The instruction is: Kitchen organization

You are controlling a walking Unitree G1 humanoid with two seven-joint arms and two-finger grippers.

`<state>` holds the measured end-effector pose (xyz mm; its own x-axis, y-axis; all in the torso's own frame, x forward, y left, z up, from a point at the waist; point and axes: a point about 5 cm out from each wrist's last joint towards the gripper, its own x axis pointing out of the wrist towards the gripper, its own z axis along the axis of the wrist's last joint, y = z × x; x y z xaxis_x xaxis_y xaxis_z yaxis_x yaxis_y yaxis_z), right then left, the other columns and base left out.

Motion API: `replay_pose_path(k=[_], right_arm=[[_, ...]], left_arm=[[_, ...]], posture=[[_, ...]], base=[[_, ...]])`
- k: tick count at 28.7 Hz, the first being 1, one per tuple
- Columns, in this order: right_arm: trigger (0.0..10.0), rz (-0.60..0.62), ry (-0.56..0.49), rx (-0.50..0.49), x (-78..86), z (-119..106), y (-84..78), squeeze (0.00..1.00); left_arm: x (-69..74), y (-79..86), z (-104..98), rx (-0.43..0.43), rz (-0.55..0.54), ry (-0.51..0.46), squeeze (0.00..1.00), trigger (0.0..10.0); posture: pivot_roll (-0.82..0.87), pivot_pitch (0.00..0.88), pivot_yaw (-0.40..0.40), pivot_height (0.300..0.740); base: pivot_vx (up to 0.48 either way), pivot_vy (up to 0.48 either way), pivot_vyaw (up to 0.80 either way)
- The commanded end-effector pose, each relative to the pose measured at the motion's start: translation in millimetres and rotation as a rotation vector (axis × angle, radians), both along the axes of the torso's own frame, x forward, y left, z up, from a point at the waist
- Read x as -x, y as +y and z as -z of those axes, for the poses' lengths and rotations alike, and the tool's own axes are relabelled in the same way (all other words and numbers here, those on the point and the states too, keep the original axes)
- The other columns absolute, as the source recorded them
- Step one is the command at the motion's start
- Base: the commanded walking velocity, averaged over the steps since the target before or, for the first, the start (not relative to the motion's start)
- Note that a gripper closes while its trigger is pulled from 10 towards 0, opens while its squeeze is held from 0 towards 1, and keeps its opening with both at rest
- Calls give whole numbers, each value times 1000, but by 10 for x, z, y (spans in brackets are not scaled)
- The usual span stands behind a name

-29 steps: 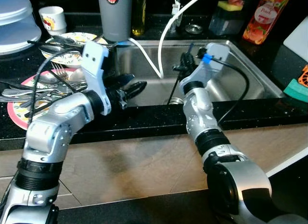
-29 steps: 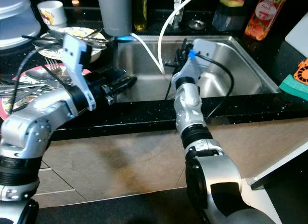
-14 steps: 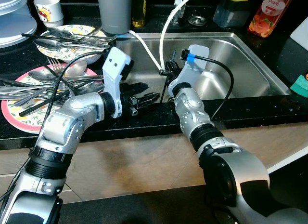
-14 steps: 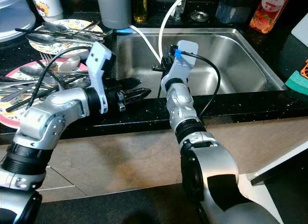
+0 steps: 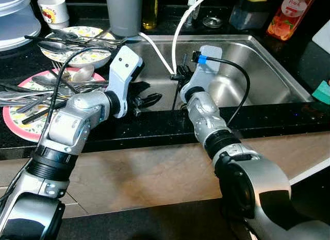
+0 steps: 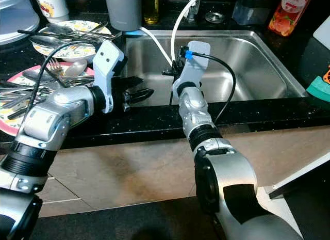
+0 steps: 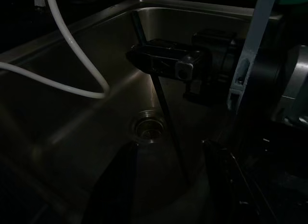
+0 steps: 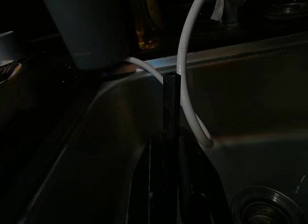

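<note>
Chopstick [image 7: 163, 108], thin and black, stands nearly upright over the steel sink [image 5: 258, 69], clamped between the fingers of our right hand [image 5: 181, 77] just above the front edge. Our left hand [image 5: 147, 99] hovers beside it, fingers spread and empty. On the black tabletop [image 5: 154, 124] to our left, cutlery [image 5: 31, 93] lies heaped on a patterned plate [image 5: 15, 121].
</note>
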<state>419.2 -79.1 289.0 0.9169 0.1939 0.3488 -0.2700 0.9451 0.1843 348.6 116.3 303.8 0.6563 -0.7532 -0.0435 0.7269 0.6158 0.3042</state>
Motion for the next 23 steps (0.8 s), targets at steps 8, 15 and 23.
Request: replay_pose_path(k=[8, 15, 23], right_arm=[[10000, 27, 32, 16, -24, -9, -49, 0], [10000, 35, -6, -9, -28, -139, -95, 0], [10000, 71, -174, -112, 16, -573, -270, 0]], left_arm=[[-56, -29, -75, 8, 2, -47, 0, 10000], [-113, -4, -173, 48, -38, -106, 0, 10000], [-239, 203, -596, 296, -230, -243, 0, 10000]], posture=[[96, 199, -53, 740], [87, 166, -45, 740], [68, 118, -28, 740]], base=[[0, 0, 0], [0, 0, 0], [0, 0, 0]])
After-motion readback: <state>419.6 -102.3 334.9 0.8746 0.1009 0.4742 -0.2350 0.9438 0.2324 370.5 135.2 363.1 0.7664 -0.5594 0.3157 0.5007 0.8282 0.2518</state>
